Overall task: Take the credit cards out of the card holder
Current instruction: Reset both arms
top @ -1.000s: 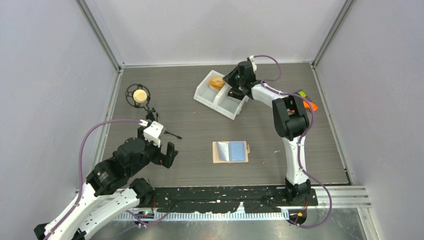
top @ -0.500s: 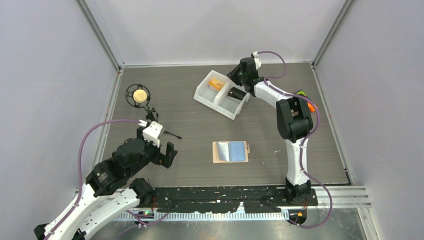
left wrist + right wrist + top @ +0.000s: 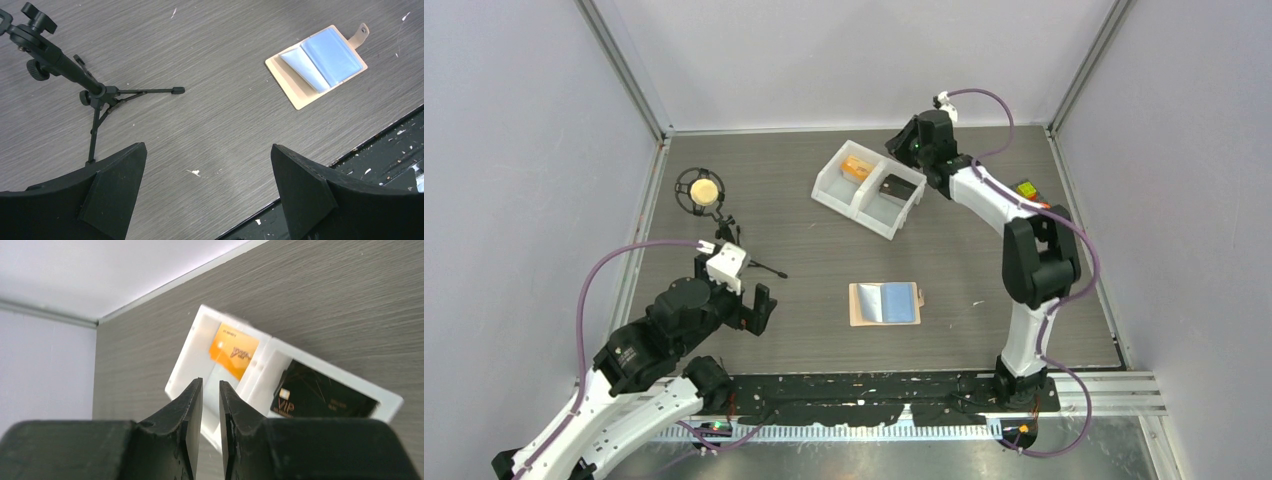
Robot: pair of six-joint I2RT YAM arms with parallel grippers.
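Observation:
The beige card holder (image 3: 884, 303) lies open on the table, blue lining up, its snap tab to the right; the left wrist view shows the card holder (image 3: 317, 65) at upper right. An orange credit card (image 3: 857, 166) lies in the left compartment of a white bin (image 3: 834, 195), a black credit card (image 3: 898, 187) in the right one. The right wrist view shows the orange card (image 3: 235, 351) and the black card (image 3: 320, 397). My right gripper (image 3: 907, 146) hovers behind the bin, its jaws (image 3: 210, 382) narrowly apart and holding nothing. My left gripper (image 3: 759, 305) stands wide open (image 3: 209, 146) left of the holder.
A small black tripod stand (image 3: 719, 225) with a round tan head (image 3: 704, 188) stands at the left, and the tripod (image 3: 95, 92) shows in the left wrist view. Small yellow-green and orange items (image 3: 1027, 189) lie by the right arm. Grey walls close in three sides.
My right gripper has drawn up and back to the right, away from the bin's right compartment, leaving the black card lying there. The left arm has stayed still.

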